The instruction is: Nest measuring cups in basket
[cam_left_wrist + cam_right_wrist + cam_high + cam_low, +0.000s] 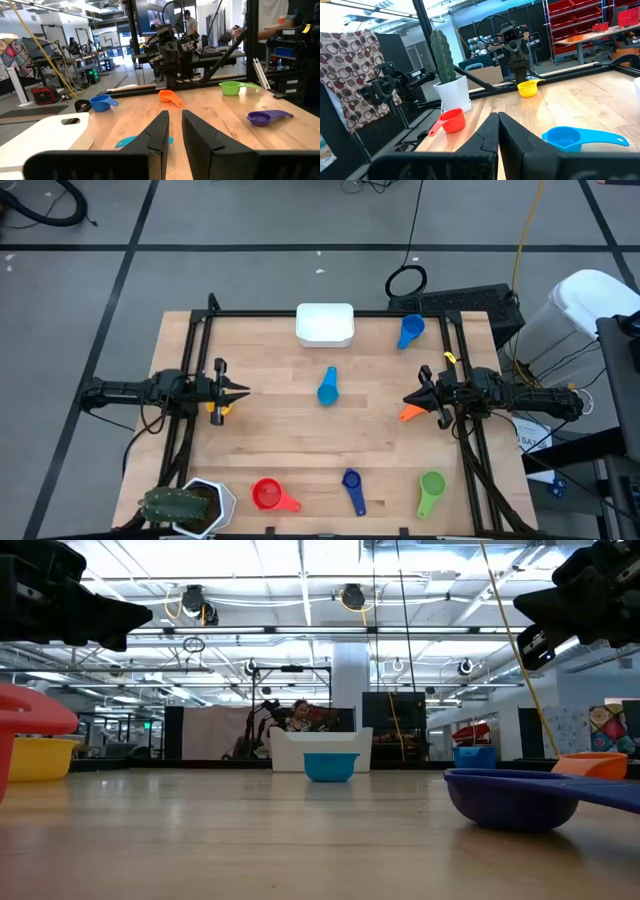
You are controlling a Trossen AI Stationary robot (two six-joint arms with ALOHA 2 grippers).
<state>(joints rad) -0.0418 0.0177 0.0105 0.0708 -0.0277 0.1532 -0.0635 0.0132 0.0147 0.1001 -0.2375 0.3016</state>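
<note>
White basket [325,324] sits at the table's far edge, with nothing in it. Cups lie spread out around it: light blue cup [328,387] just in front, blue cup [410,331] beside it, red cup [268,495], purple cup [351,483] and green cup [431,487] along the near edge. Left gripper [243,390] hangs nearly closed, holding nothing; right gripper [408,399] is closed tight, also holding nothing.

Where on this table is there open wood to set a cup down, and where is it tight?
Open wood lies between the light blue cup and the front row, and left of the basket. The front edge is crowded: plant pot, red cup, dark blue cup, green cup.
</note>
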